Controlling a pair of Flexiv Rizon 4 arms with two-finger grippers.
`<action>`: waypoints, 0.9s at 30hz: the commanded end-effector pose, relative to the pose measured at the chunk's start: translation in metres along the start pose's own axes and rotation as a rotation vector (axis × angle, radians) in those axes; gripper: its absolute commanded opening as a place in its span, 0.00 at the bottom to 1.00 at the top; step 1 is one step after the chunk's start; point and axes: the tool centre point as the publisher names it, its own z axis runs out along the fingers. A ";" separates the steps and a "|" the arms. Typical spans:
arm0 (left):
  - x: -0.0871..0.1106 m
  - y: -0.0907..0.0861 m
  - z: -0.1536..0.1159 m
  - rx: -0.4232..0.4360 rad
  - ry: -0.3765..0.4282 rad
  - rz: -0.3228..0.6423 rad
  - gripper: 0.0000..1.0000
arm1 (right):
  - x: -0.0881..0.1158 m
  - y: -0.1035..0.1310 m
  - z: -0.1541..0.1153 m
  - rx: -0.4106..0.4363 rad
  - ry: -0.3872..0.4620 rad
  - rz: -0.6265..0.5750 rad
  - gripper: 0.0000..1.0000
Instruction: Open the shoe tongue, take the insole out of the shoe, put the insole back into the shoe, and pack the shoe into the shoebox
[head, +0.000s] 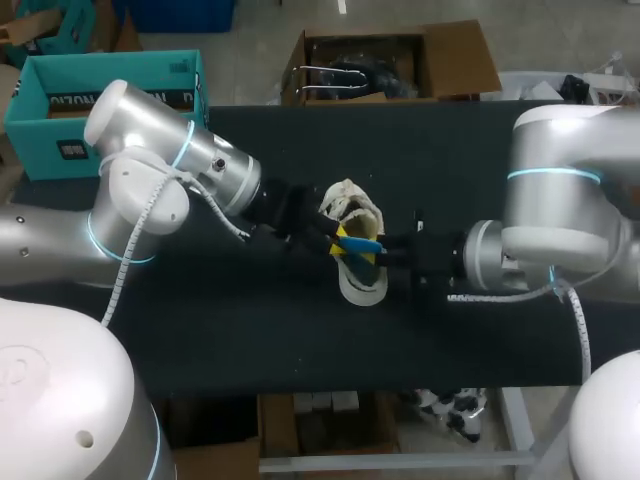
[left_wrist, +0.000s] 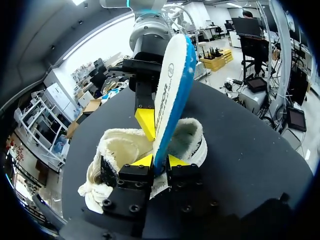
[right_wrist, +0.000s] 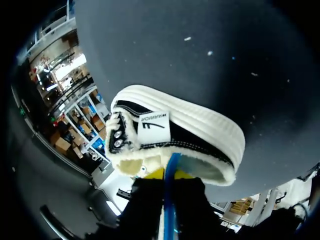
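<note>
Insole (left_wrist: 170, 85) likely light, thin, bendy. Right tool clamps its flat faces; left tool is opening around it. Soft fleecy shoe (right_wrist: 200, 132) beneath them.

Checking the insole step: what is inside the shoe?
Only the lower end of the insole sits in the fleecy opening of the shoe; the rest stands out above. The toe cavity is hidden.
</note>
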 end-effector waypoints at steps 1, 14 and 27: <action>0.002 -0.001 -0.001 0.002 -0.005 0.004 0.17 | 0.000 -0.013 -0.008 -0.039 0.010 -0.021 0.00; -0.001 -0.005 0.010 -0.011 -0.031 0.002 0.06 | -0.004 -0.010 -0.011 -0.014 0.036 -0.099 0.00; 0.005 -0.008 0.005 -0.045 -0.092 0.039 0.00 | -0.011 0.006 -0.003 -0.016 0.065 -0.158 0.00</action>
